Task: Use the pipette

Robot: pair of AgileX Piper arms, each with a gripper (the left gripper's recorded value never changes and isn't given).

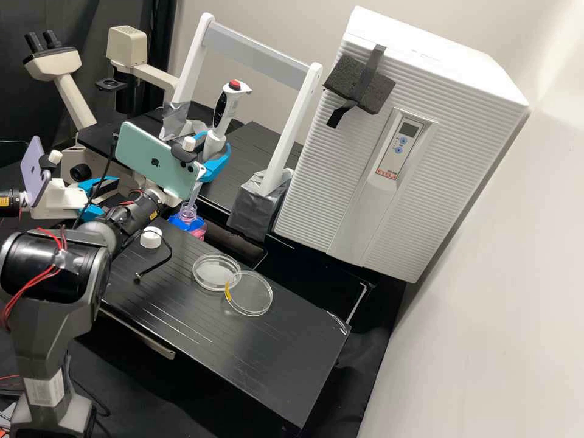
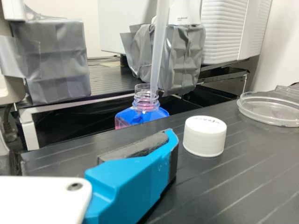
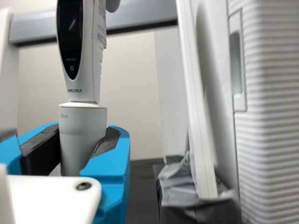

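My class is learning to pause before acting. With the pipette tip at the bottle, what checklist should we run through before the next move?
1. White pipette with red button held on both sides by the right arm's jaws: ok.
2. Its clear tip inside the neck of the small clear bottle of pink liquid: ok.
3. Tip end dipped in the liquid: cannot tell.
4. Round white bottle cap off, resting on the black bench: ok.
5. Two clear round plastic dishes on the bench, one lying flat, the other leaning: ok.
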